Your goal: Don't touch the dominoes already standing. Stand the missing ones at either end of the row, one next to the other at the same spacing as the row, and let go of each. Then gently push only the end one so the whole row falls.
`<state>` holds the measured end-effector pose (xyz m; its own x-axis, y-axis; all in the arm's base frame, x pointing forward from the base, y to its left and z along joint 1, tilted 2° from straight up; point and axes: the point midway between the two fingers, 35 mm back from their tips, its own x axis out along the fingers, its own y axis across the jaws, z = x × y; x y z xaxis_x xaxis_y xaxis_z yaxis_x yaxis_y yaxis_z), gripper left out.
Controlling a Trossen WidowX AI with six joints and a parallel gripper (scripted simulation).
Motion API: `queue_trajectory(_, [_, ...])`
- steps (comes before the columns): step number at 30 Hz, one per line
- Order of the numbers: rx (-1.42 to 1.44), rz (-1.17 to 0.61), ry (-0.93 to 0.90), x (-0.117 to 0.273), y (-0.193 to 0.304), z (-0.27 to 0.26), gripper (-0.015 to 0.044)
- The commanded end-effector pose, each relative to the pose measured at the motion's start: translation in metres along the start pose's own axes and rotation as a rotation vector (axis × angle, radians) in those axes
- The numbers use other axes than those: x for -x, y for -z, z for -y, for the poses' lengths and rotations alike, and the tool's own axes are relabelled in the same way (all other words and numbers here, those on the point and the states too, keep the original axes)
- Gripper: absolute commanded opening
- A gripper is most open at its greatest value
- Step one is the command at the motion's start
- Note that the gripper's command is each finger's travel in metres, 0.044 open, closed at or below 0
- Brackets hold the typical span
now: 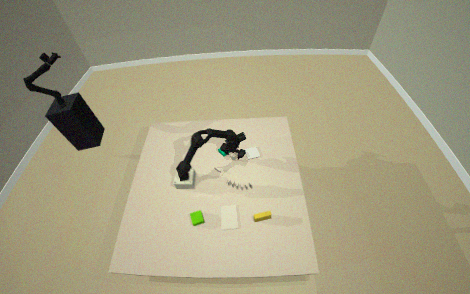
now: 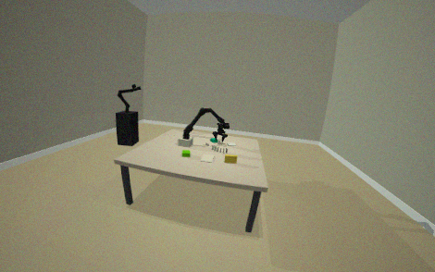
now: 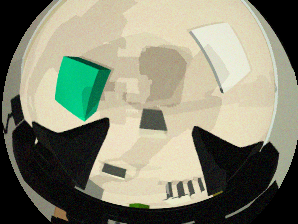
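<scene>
The gripper (image 1: pixel 233 153) (image 2: pixel 219 140) (image 3: pixel 151 124) is open and empty, pointing down above the table's far part. A loose domino (image 3: pixel 153 120) with a dark face shows between the open fingertips in the wrist view, below them. A second loose domino (image 1: pixel 217 170) (image 2: pixel 207 144) (image 3: pixel 114 170) lies between the arm's base and the row. The row of several standing dominoes (image 1: pixel 251 186) (image 2: pixel 227 150) (image 3: pixel 180 189) is apart from both, nearer the top and exterior views. The right finger hides part of the row in the wrist view.
A teal block (image 1: pixel 222 152) (image 2: pixel 213 140) (image 3: pixel 77 87) and a white flat piece (image 1: pixel 253 153) (image 2: pixel 231 144) (image 3: pixel 227 55) flank the gripper. A green block (image 1: pixel 197 218) (image 2: pixel 186 153), a white sheet (image 1: pixel 229 217) (image 2: pixel 207 158) and a yellow block (image 1: pixel 262 216) (image 2: pixel 230 159) lie nearer the top and exterior views.
</scene>
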<state>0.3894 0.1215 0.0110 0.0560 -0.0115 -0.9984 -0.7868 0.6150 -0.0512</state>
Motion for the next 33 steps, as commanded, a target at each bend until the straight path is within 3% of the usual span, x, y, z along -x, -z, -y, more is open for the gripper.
queue_trajectory(1, [0.002,-0.003,0.003,-0.007,0.001,0.0,0.044])
queue_trajectory(9, [0.002,-0.003,0.003,-0.015,0.001,0.0,0.044])
queue_trajectory(22, [0.002,-0.003,0.003,-0.015,0.001,0.0,0.0107])
queue_trajectory(33, [0.002,-0.003,0.003,-0.005,-0.001,0.001,0.0107])
